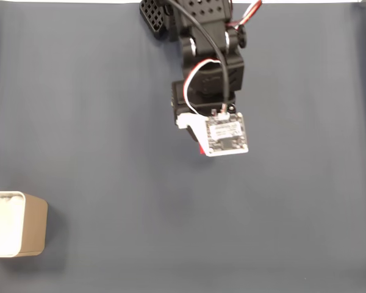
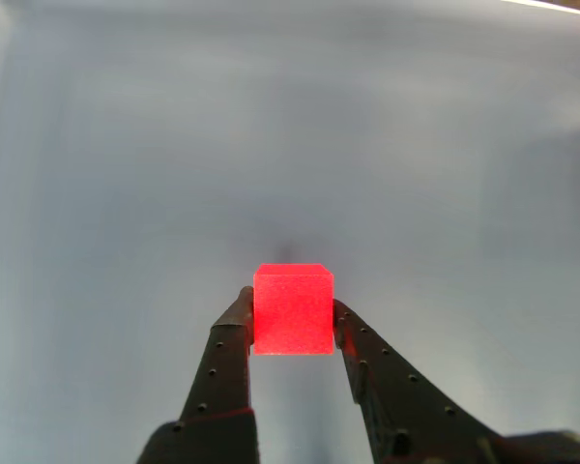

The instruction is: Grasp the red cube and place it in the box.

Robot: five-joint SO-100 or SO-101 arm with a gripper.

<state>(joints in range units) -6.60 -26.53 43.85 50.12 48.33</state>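
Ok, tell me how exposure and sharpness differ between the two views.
Fixed view: even, dim light, dark blue cloth sharp, the box lining slightly blown out. Other view: washed-out, hazy cloth, the red cube glowing oversaturated between the gripper fingers, its edges soft.

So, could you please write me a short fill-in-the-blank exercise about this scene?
1. The tool is shut on a ____ cube.
2. In the fixed view, the box sits at the ____ edge of the picture.
3. The cloth covering the table is dark ____.

Missing words: red; left; blue
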